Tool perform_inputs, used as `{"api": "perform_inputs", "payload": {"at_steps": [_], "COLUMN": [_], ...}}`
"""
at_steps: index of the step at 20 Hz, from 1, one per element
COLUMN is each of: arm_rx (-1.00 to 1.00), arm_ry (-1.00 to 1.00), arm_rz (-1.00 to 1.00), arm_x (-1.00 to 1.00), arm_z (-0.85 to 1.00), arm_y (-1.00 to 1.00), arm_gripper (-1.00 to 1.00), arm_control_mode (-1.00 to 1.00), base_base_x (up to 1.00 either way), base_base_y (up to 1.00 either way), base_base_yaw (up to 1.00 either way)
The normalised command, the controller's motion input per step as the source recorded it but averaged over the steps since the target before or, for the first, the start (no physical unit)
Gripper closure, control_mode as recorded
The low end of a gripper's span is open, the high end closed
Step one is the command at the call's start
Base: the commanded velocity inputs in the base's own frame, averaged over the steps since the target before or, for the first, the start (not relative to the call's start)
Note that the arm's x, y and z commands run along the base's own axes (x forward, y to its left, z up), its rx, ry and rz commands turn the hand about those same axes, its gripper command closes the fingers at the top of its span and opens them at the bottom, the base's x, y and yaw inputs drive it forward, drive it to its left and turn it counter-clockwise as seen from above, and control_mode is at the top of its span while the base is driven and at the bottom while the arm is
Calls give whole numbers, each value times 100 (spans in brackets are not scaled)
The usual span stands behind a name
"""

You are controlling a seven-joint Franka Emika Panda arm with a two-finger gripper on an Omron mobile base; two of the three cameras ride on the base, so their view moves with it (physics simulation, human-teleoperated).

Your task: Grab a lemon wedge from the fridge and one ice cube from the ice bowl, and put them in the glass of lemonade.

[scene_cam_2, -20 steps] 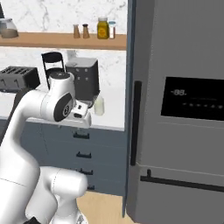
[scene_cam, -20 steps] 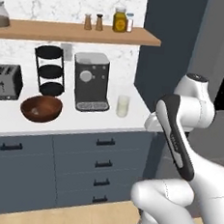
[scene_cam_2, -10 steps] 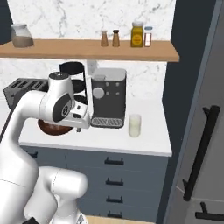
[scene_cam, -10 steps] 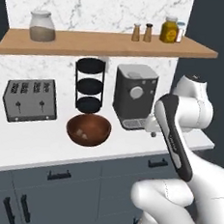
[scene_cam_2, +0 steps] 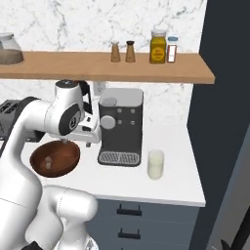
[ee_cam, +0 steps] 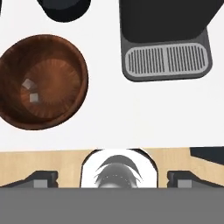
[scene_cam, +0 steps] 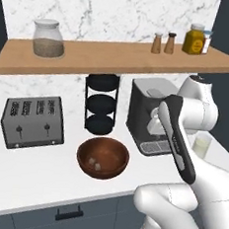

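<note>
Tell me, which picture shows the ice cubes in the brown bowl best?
The hand view: it looks straight down into the ice bowl, showing two ice cubes. The left base view shows them smaller; the right base view shows them faintly.

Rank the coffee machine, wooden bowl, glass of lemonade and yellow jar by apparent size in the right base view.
1. coffee machine
2. ice bowl, partly hidden by the arm
3. glass of lemonade and yellow jar: near alike, and the jar sits farther back, so unranked.

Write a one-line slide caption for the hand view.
Looking down on the white counter: wooden ice bowl holding two ice cubes at left, coffee machine with its grated drip tray at right.
</note>
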Motion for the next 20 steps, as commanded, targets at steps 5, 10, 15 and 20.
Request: {"api": "perform_inputs", "payload": {"at_steps": [5,10,15,20], "arm_rx": [0,0,0,-1], "arm_ry": [0,0,0,0], "arm_rz": [0,2,9,13], "arm_x": [0,2,0,0], "arm_z": [0,-19,-46,-54], "arm_y": [0,5,47,82], "arm_gripper": [-100,-100,-100,-100], "arm_control_mode": [100,-100,-100,-100], "base_base_x": [75,16,0,0], "base_base_y": [-10,0,0,0], "base_base_yaw": [0,0,0,0]}}
